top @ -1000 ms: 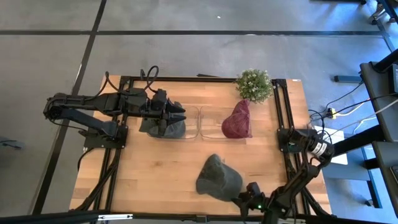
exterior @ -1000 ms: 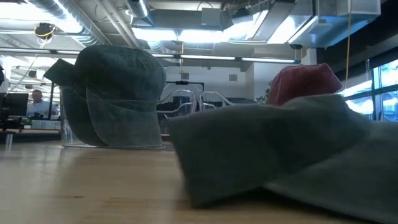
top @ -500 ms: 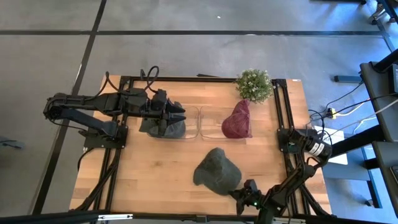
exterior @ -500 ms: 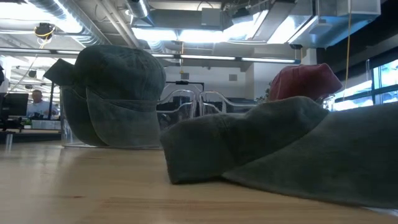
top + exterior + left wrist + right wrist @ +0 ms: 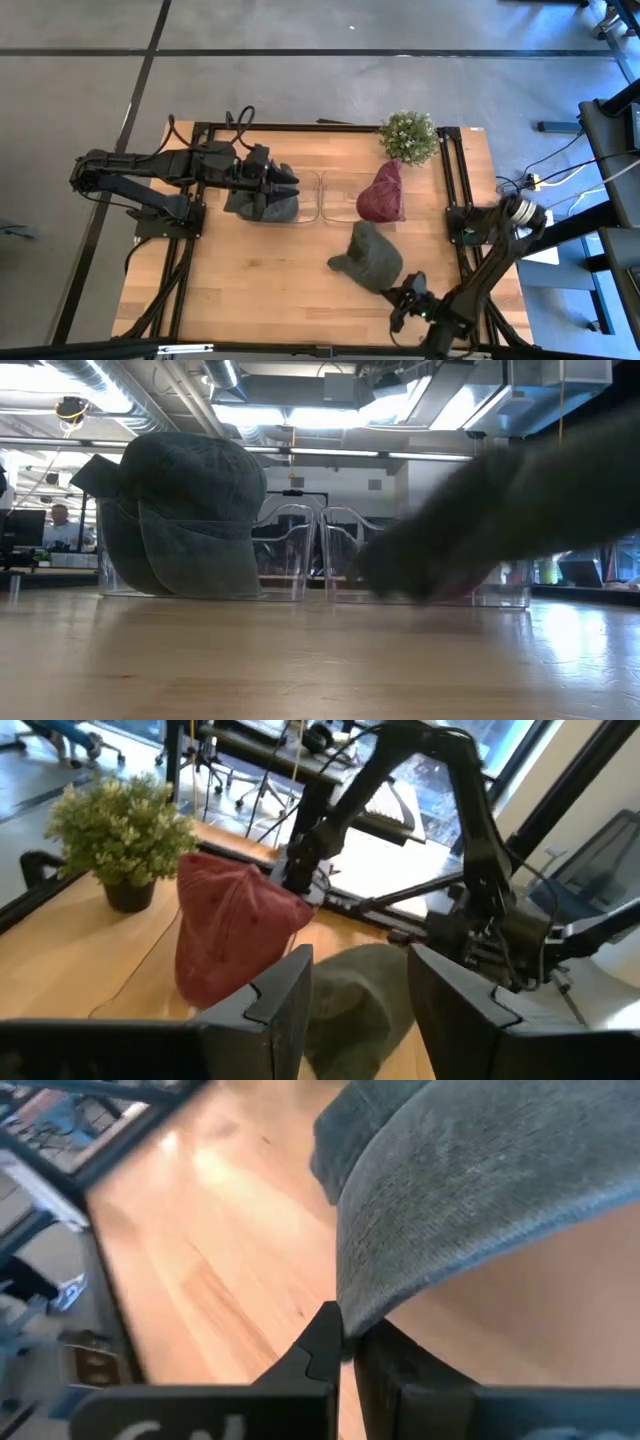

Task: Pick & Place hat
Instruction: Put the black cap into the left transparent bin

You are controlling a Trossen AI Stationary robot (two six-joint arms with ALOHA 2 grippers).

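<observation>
From above, the grey-green hat (image 5: 368, 257) sits just in front of the red hat (image 5: 382, 193), which rests on a clear stand (image 5: 330, 196) beside the potted plant (image 5: 408, 136). The right gripper (image 5: 403, 296) is at the hat's near edge, on the side away from the red hat. The left gripper (image 5: 283, 184) rests over a dark green hat (image 5: 262, 204) on the neighbouring stand, well to the side of the red hat.

At table height, the grey-green hat (image 5: 500, 510) appears as a blurred mass with its edge clear of the wooden table (image 5: 250, 660), in front of the red hat's stand. The dark green hat (image 5: 180, 510) stands draped on its holder further off.

The left wrist view looks past the left arm's own fingers (image 5: 280, 1005), which stand spread with nothing between them, toward the red hat (image 5: 225, 925), the plant (image 5: 120, 825) beside it and the grey-green hat (image 5: 360, 1005) just before it.

The right wrist view shows the right gripper's fingers (image 5: 325, 1345) pressed together on the grey-green hat's fabric edge (image 5: 470, 1210), pinching it above the table.

The hat looks light, soft and floppy: it sags from the pinched rim and will likely fold and swing in transit. A hold on the stitched rim or brim seems the firmest; thin cloth could slip from a shallow pinch.
</observation>
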